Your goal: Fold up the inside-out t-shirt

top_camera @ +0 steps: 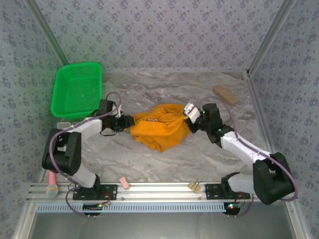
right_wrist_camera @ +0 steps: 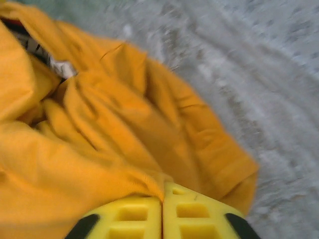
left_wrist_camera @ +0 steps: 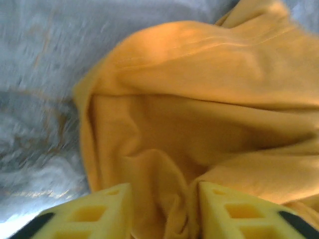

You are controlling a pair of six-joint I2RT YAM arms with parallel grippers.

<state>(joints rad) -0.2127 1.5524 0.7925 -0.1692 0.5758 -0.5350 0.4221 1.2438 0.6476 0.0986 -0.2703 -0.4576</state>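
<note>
**Shirt bunched mid-table, a gripper at each side**

Cloth lies in a crumpled heap at the middle of the marbled table [top_camera: 149, 164]: the inside-out t-shirt [top_camera: 159, 130], orange-yellow, folds piled over one another. In the right wrist view a small white neck tag [right_wrist_camera: 62, 67] peeps out among the folds, next to a sliver of dark print.

The left gripper [top_camera: 127, 123] is at the shirt's left edge. In its wrist view the yellow fingers [left_wrist_camera: 107, 211] stand apart, and a loose ridge of fabric runs up between them.

The right gripper [top_camera: 189, 122] is at the shirt's right edge. Its two yellow fingers [right_wrist_camera: 134, 214] are pressed flat together, and a hem meets their tips; I cannot tell whether any cloth is caught there, as the picture is blurred.

A green basket [top_camera: 77, 89] sits at the far left corner, well apart from the shirt. A tan block [top_camera: 225, 94] lies at the far right.
</note>
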